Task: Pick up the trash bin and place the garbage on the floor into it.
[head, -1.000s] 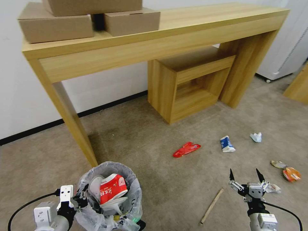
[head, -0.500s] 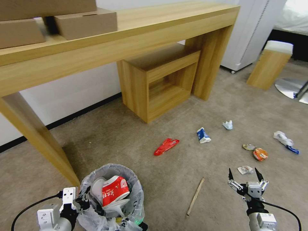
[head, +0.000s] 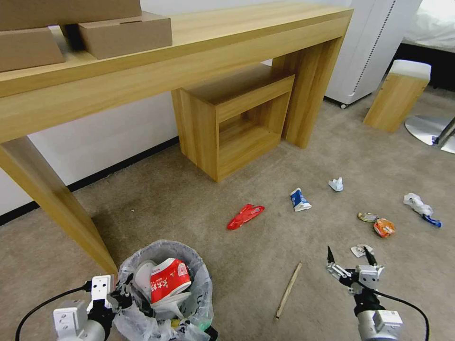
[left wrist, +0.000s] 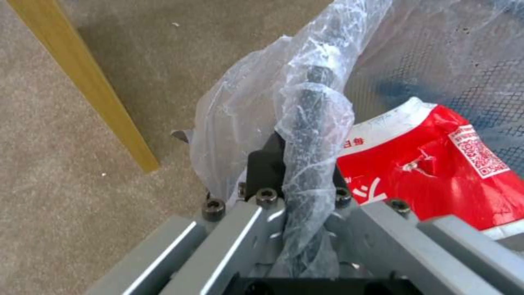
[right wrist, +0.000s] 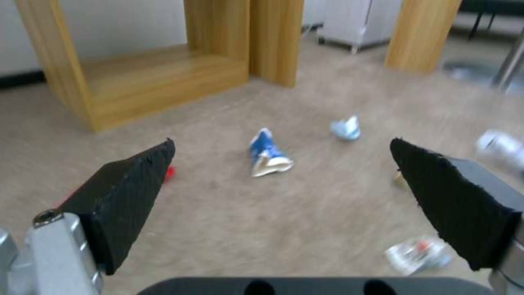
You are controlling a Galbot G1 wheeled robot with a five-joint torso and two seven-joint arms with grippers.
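Left tool [head: 124, 300] is clamped on the bagged rim of the trash bin [head: 189, 255], held low at the robot's left with a red-white crushed cup [head: 167, 280] inside. Right tool [head: 348, 258] hangs wide open and empty above the floor [head: 189, 208]; a crumpled wrapper [head: 359, 250] lies just beyond its fingertips, a wooden stick [head: 287, 290] to its left, and a blue-white carton [head: 299, 199] farther ahead.

Bag-lined trash bin [head: 163, 289] upright — litter [head: 300, 199] strewn on carpet.

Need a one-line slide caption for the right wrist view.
Right gripper, jaws open, above carpet facing a blue-white carton and scattered litter.
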